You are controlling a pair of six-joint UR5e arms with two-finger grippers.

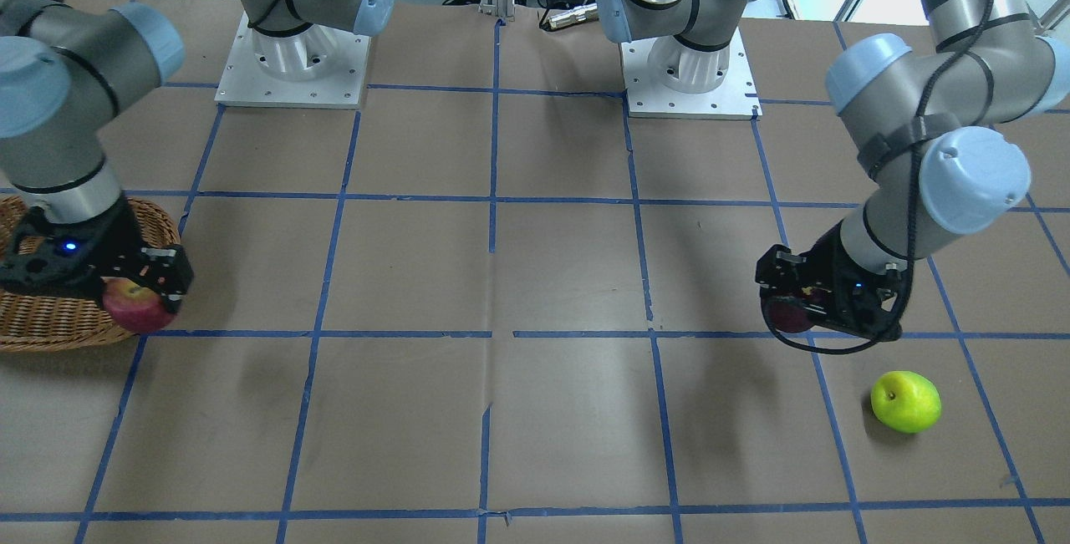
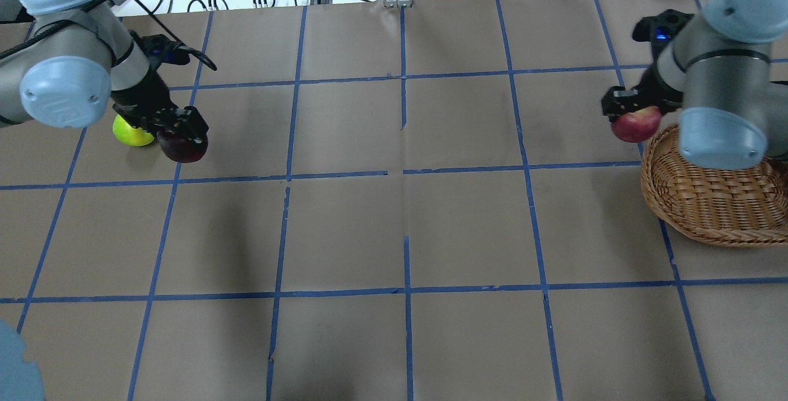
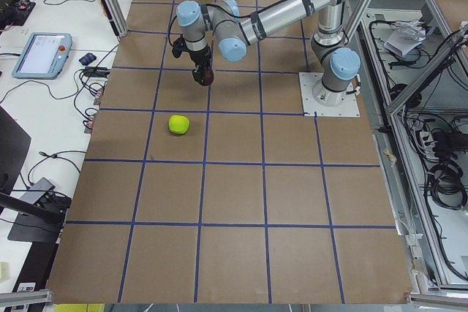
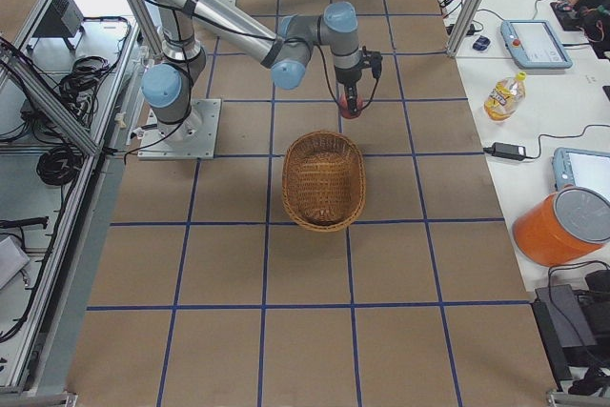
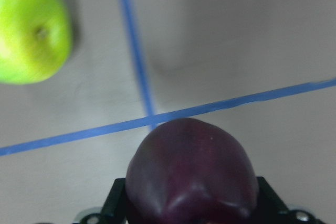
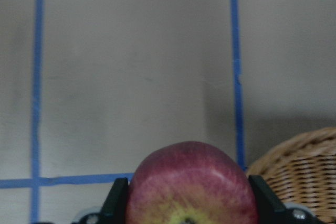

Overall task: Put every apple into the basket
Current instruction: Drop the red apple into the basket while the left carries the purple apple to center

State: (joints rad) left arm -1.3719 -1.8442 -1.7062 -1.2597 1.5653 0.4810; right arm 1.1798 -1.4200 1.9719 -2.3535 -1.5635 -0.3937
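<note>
- Clamping the red apple (image 2: 635,125) in the right tool (image 6: 188,200), with fingers on opposite flanks and the yellowish dimple turned toward the wrist camera.
- Holding that apple just beside the basket (image 2: 708,216), at the part of the rim turned toward the bench's middle and the operators' long edge, seemingly not yet over the woven hollow.
- Clamping the maroon apple (image 2: 183,147) the same way in the left tool (image 5: 190,203), apparently hanging clear of the bench (image 1: 543,277), in its left half and nearer the operators' edge than the robot's.
- Leaving the green apple (image 1: 905,401) loose on the bench, near the left tool on the operators' side and not touching it.
- Judging the work as partway: nothing lying inside the basket, one apple at the rim, one well apart in the other tool, one loose.
- Risking a miss by letting go now: probably striking the rim or landing outside, then rolling toward a bench edge.
- Risking a slip on the long haul across the bench: pinching smooth round fruit on two narrow pads, with any jerk or tilt loosening it.
- Risking a bounce out of so shallow a basket by dropping from height.
- Risking a clash by bringing both arms to the basket together.
- Risking a knock to the green apple when swinging off, sending it rolling toward the operators' edge.
</note>
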